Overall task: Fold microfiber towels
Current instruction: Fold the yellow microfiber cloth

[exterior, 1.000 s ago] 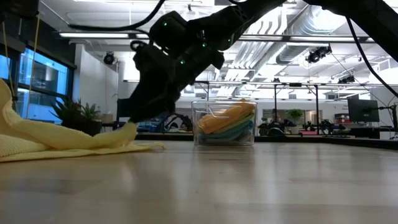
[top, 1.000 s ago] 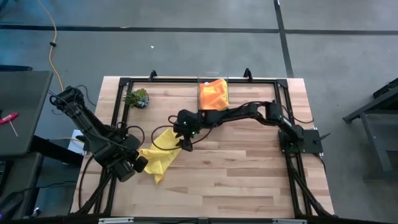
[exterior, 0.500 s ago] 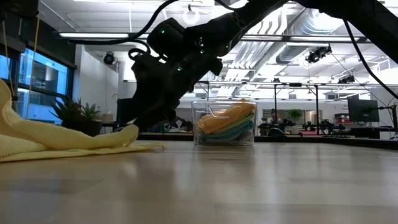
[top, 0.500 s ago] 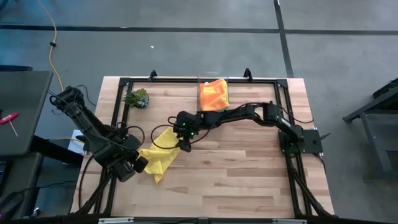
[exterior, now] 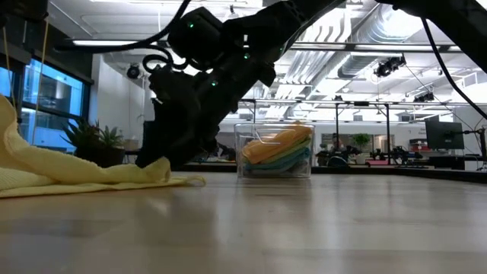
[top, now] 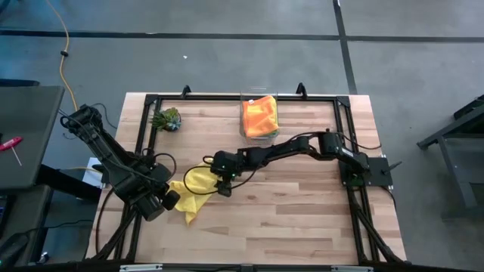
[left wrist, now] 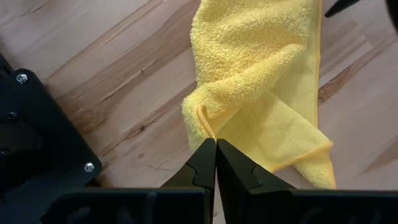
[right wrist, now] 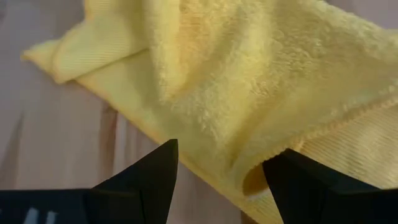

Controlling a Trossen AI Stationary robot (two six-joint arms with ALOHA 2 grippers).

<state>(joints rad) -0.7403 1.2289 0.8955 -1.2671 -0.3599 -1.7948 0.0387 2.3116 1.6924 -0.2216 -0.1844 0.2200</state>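
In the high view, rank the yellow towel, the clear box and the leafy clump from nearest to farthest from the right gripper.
1. Yellow towel: right under the open right gripper, mid-table.
2. Clear box: at the far edge, holding the orange towel.
3. Leafy clump: far left corner, a little farther than the box.

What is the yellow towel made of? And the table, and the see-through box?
Yellow towel: soft microfiber-like cloth, going by its fuzzy loops on one face and fine ribs on the other. Table: looks like wood, with pale planks, grain lines and a smooth, slightly shiny top. Box: probably clear plastic, since the folded cloths inside show through its walls.
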